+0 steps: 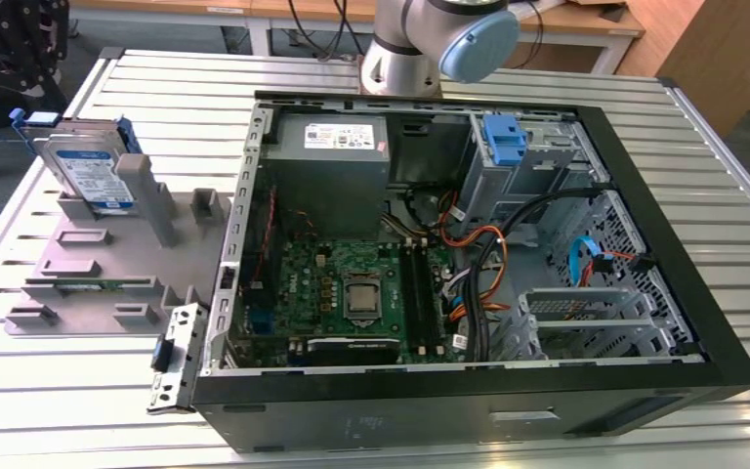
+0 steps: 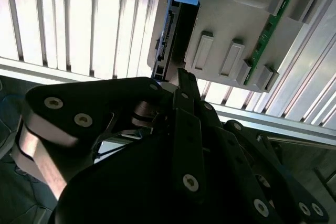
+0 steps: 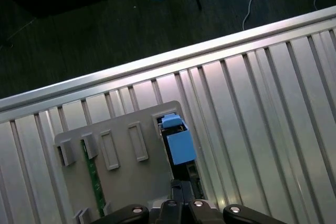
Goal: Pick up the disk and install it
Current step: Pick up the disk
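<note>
Disk (image 1: 89, 166) stands on edge in the grey holder (image 1: 102, 264), at the worktop (image 1: 36, 410) corner on the exterior view's far left, apart from the open PC case (image 1: 479, 410). My fingers (image 3: 178, 186) hang over it, not touching. Its thin upper edge, blue tab (image 3: 181, 145) on top, runs lengthwise away from the tips. Fingers look closed together, holding nothing.

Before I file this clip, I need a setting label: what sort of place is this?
Probably a robotics lab or workshop bench for PC assembly: an open computer case sits on a slatted metal table, beside a grey fixture holding the disk on edge.
</note>
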